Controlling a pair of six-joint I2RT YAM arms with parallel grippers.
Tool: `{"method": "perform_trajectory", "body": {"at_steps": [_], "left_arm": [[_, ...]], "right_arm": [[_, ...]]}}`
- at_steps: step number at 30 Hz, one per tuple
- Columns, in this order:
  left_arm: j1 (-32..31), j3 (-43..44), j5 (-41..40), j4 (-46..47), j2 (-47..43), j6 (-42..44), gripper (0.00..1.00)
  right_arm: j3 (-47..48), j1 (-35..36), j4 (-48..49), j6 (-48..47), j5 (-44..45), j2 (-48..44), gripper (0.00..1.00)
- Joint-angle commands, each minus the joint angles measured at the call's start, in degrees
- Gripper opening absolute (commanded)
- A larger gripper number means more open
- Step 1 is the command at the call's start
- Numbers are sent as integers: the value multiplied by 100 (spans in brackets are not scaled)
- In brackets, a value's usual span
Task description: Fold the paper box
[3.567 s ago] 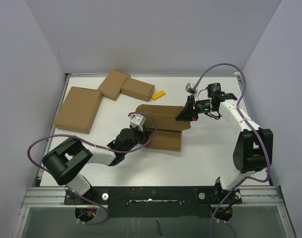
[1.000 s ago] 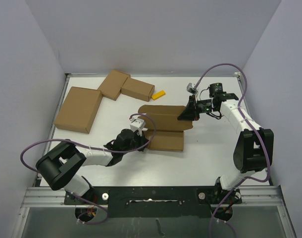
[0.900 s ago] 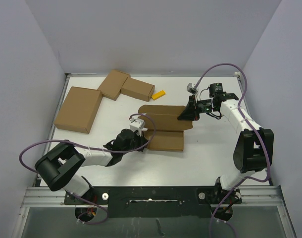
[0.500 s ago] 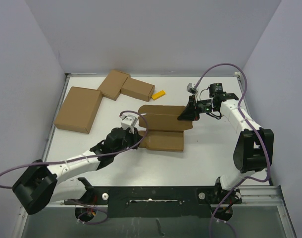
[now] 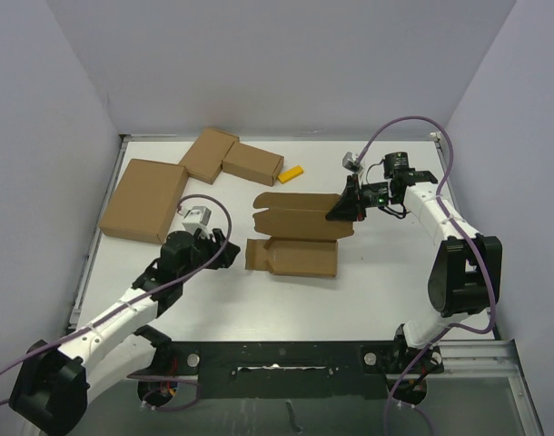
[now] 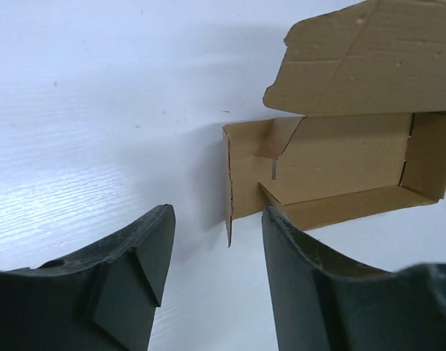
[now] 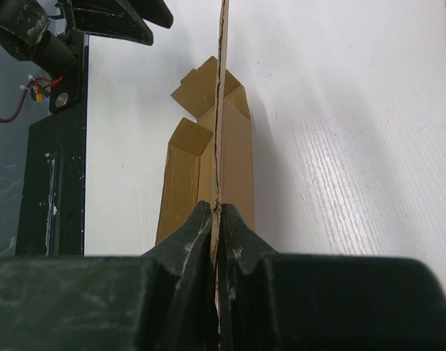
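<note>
Cardboard: one open box point(image 5: 295, 257), three closed boxes point(image 5: 145, 200), one yellow block point(image 5: 291, 173).

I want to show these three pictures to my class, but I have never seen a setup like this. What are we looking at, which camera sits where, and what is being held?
Two robot arms are bolted at the near edge of a white table. The wide picture looks down from above and behind them. The other two come from a small camera on each wrist, so the dark shapes at the bottom are that arm's own fingers. In the middle lies a half-folded brown paper box with its lid open. The right gripper pinches the lid's edge, which its wrist view shows edge-on. The left gripper is open, holds nothing and faces the box's left end. At the far left lie three flat cardboard boxes and a small yellow piece.
</note>
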Motion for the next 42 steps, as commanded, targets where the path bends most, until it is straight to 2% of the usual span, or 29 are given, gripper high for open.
{"method": "perform_trajectory", "body": {"at_steps": [1,7,18,36,42], "left_arm": [[518,-68,989,176,-69,-365,52],[955,-319,1645,803,93,-697,58],[1251,-874,1749,1965,67,-1126,68],[1338,-648,1992,2259,879,-1163,69],[938,-398,1626,2100,1195,-1019,67]], "right_arm": [[60,-44,-13,-59,-218,60,0],[61,-40,-20,-68,-218,70,0],[102,-42,-99,-138,-245,106,0],[106,-39,-112,-147,-244,132,0],[112,-38,-119,-147,-249,125,0]]}}
